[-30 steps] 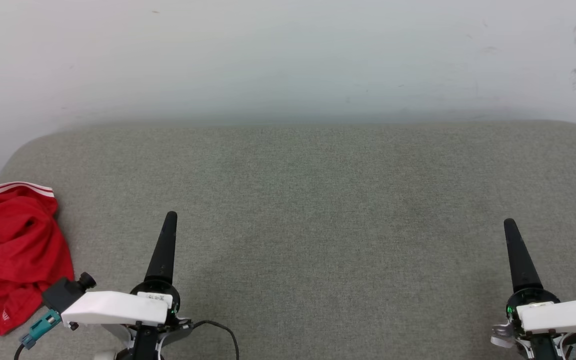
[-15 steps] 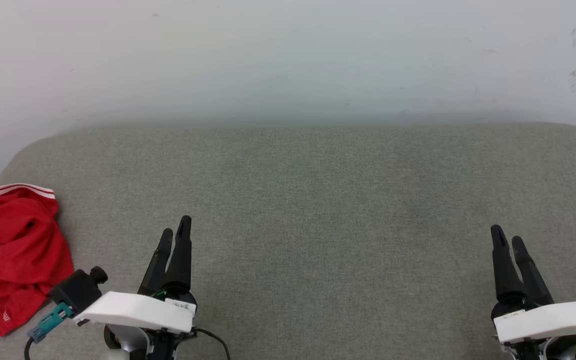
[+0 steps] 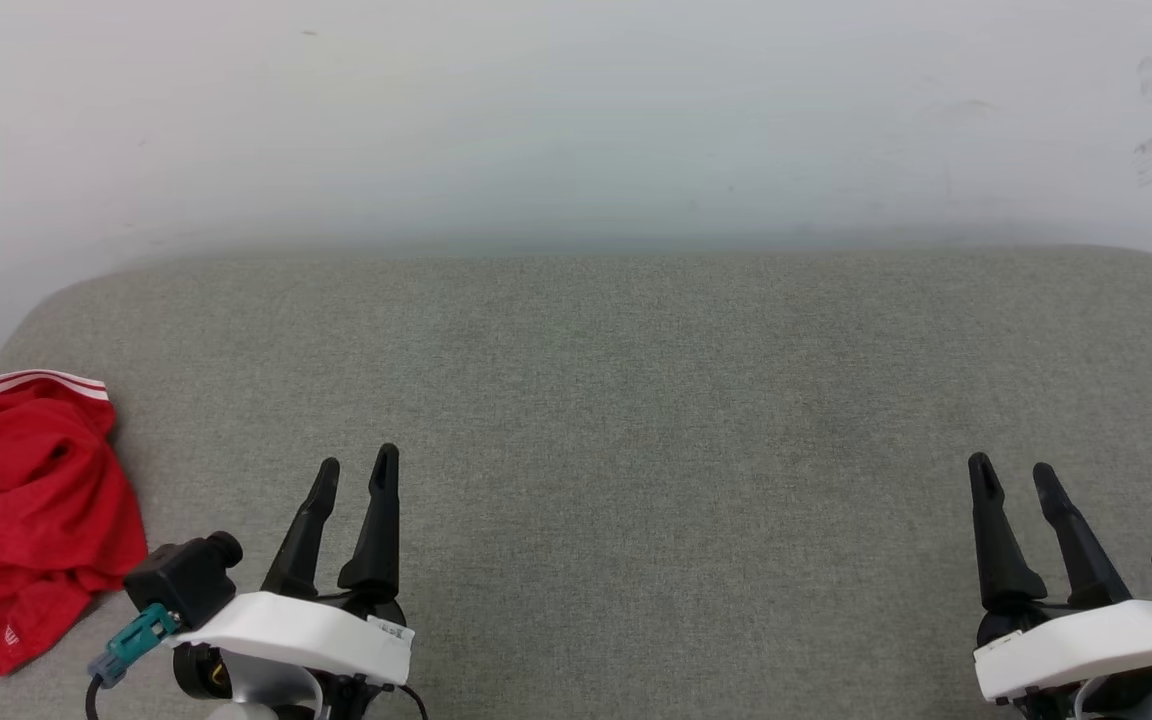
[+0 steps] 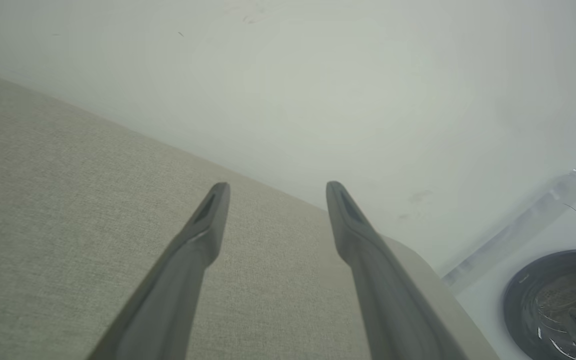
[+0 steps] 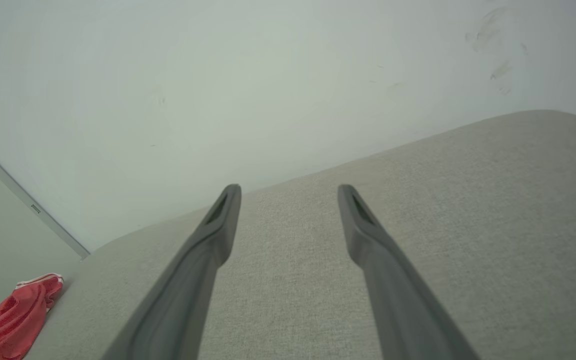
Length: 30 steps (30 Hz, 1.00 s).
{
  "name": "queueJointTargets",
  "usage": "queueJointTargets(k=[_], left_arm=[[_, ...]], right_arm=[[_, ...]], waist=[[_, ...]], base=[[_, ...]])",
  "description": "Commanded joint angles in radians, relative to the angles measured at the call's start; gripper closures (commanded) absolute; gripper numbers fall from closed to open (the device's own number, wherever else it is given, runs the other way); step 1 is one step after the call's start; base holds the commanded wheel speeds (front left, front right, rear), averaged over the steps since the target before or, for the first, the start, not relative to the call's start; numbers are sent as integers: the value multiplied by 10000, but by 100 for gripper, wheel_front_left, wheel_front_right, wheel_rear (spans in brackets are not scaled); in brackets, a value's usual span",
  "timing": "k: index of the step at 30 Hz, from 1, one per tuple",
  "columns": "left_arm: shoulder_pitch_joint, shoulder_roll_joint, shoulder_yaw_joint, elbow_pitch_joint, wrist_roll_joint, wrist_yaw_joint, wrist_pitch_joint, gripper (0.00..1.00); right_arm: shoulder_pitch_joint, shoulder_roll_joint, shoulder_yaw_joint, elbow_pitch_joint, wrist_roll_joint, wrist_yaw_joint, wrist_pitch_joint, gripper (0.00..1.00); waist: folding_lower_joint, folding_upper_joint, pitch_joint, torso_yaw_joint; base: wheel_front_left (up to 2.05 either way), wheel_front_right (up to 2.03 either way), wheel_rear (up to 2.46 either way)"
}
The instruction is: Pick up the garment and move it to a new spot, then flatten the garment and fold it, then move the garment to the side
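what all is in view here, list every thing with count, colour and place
garment: one, red with white-and-red striped trim, crumpled at the left edge of the padded surface, touched by neither hand
padded surface: one, grey woven fabric with rounded far corners, spread across the front of the robot
wall: one, white with a few faint scuffs, right behind the surface
appliance: one, white with a dark round door, past the end of the surface in the left wrist view
left hand: one, dark fingers on a white forearm, lower left, open, over bare fabric to the right of the garment
right hand: one, dark fingers on a white forearm, lower right, open, over bare fabric
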Motion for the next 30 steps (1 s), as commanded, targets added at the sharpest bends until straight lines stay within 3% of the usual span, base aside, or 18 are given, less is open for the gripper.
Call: queueJointTargets(k=[1,13,30], left_arm=[[-45,49,-12,-129,307,-16,-93,0],[22,96,-30,-138,2522,111,-421,0],[85,96,-116,61,3977,287,-796,0]], right_arm=[[-33,-13,9,-171,-289,0,0,0],[138,-11,-33,-527,-1967,0,236,0],[273,-11,-112,-723,-3197,-1,350,0]], waist=[[0,0,1,1],[0,0,-16,7],[0,0,-34,0]], base=[[0,0,0],[0,0,0],[0,0,0]])
